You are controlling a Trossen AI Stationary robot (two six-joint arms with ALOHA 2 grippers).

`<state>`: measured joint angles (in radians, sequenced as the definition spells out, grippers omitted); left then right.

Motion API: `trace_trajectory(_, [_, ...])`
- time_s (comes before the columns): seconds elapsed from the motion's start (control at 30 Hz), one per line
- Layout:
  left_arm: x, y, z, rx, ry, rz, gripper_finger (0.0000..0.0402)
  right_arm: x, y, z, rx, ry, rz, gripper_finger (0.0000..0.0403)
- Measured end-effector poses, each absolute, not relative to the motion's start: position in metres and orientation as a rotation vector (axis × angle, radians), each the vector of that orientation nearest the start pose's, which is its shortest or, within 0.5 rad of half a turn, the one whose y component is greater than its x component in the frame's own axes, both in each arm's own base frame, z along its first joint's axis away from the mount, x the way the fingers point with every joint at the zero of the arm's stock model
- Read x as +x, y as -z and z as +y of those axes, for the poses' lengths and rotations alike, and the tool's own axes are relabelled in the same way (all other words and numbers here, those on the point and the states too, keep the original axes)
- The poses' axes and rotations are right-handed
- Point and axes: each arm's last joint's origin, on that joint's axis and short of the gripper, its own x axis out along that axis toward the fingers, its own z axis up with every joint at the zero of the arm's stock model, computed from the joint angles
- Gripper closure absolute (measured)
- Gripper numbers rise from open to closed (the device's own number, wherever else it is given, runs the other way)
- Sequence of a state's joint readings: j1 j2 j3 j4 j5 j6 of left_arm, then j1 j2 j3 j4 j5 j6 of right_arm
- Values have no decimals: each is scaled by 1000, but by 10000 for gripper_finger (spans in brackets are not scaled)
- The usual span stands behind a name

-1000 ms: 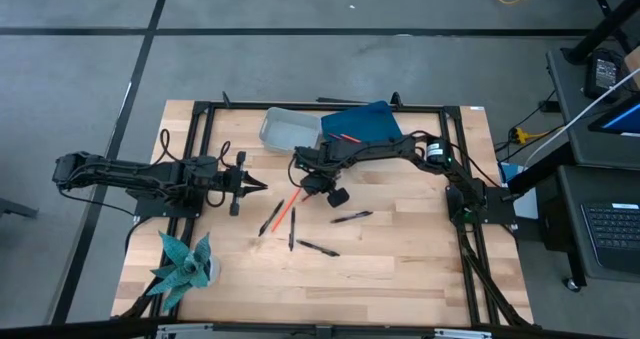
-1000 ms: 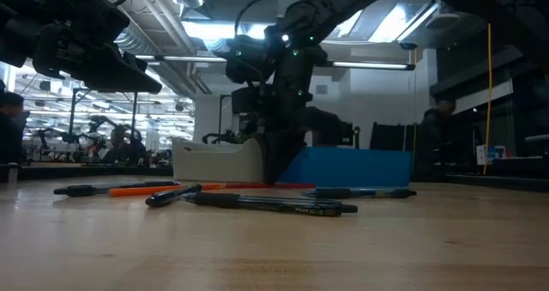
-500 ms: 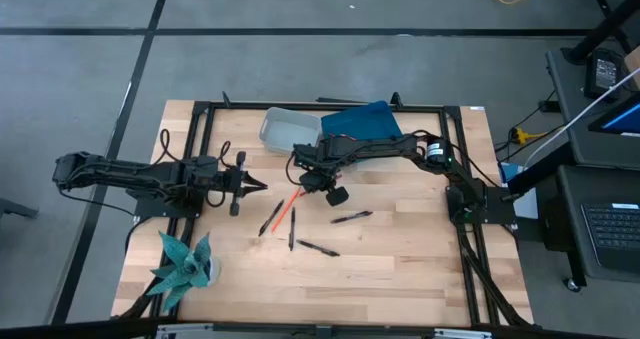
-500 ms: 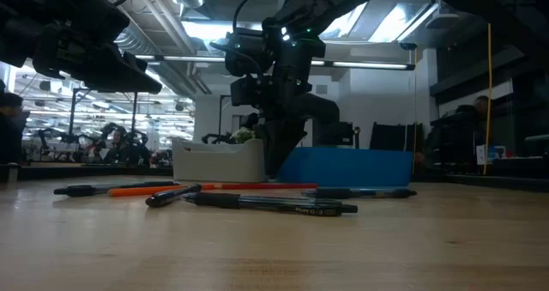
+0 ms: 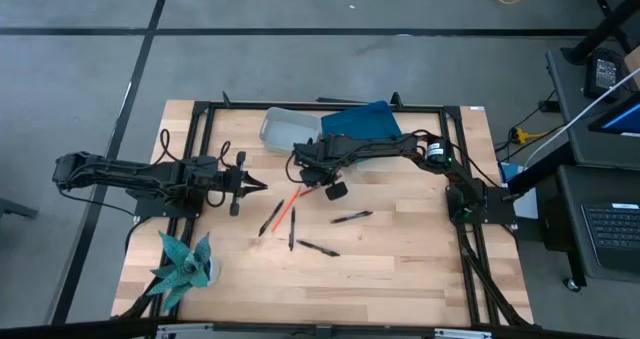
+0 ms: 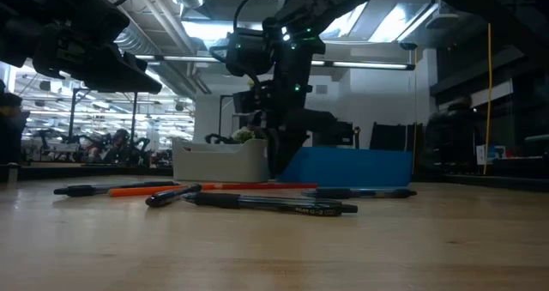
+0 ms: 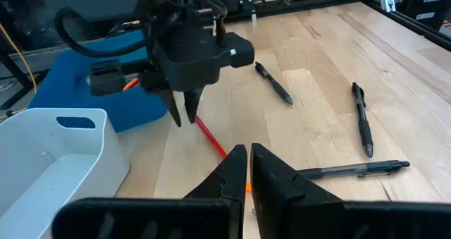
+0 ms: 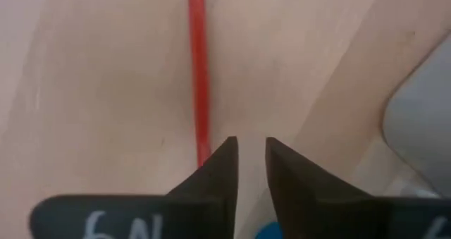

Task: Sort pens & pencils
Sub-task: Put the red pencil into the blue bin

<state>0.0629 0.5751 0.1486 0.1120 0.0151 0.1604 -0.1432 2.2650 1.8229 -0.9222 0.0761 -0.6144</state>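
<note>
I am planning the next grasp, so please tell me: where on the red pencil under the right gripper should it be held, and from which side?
Probably from straight above, at the upper end of the red pencil, with the fingers on either side of its thin shaft. It lies flat on the wooden table, apart from the black pens, and the right gripper, slightly open, already hangs just beside that end.

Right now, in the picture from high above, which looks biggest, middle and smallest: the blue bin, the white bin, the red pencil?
1. Blue bin, largest.
2. White bin, a bit smaller, though the right arm covers part of the blue one, so this is close.
3. Red pencil, smallest, a thin stick on the table.
</note>
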Motion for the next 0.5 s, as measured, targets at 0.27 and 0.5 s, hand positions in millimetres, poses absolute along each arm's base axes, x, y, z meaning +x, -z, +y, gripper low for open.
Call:
trace_trajectory(0.27, [138, -170, 8, 147, -22, 317, 388, 452, -162, -63, -374, -263, 1350, 269])
trace_trajectory(0.5, [138, -170, 8, 146, -22, 317, 388, 451, -162, -59, -379, -271, 1364, 258])
